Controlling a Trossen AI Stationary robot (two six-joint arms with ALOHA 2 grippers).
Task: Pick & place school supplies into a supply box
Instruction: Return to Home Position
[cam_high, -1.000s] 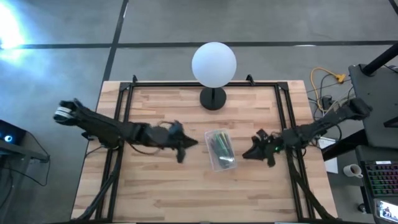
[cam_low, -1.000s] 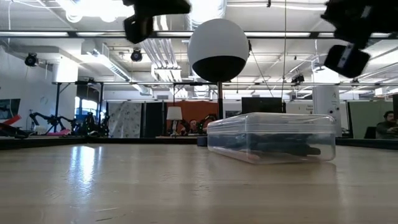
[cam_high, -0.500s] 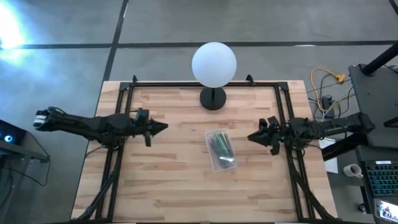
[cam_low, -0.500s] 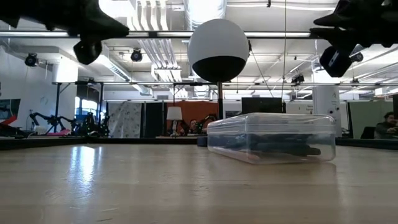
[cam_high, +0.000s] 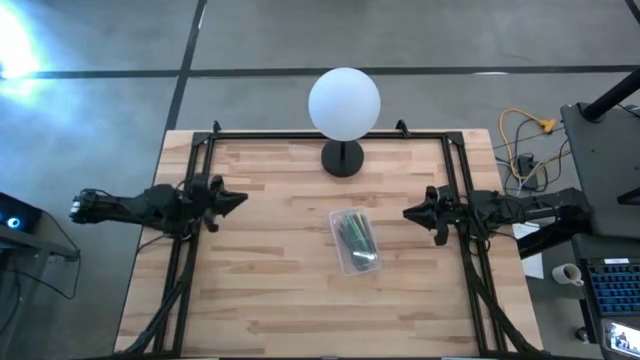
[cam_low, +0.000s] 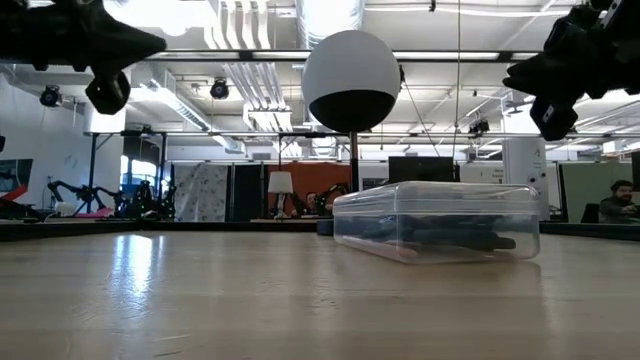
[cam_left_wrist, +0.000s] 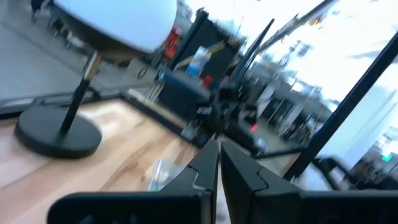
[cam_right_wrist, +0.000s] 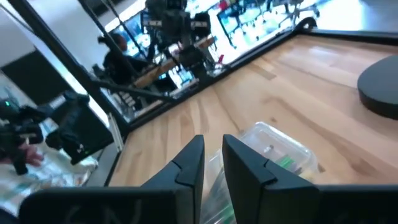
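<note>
Both empty: left tool (cam_high: 238, 197) and right tool (cam_high: 408, 212) nearly closed.

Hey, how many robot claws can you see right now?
2. The left arm's dark claw hangs above the light wooden table's left side; the right arm's dark claw hangs above its right side, right of the small clear plastic box.

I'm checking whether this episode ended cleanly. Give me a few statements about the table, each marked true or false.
1. The supply box has pens inside. True.
2. The left gripper grips the box. False: it hangs near the table's left side, apart from the box.
3. The globe lamp stands on the table. True.
4. The right gripper hovers over the lamp. False: it is beside the box, toward the table's right side.
</note>
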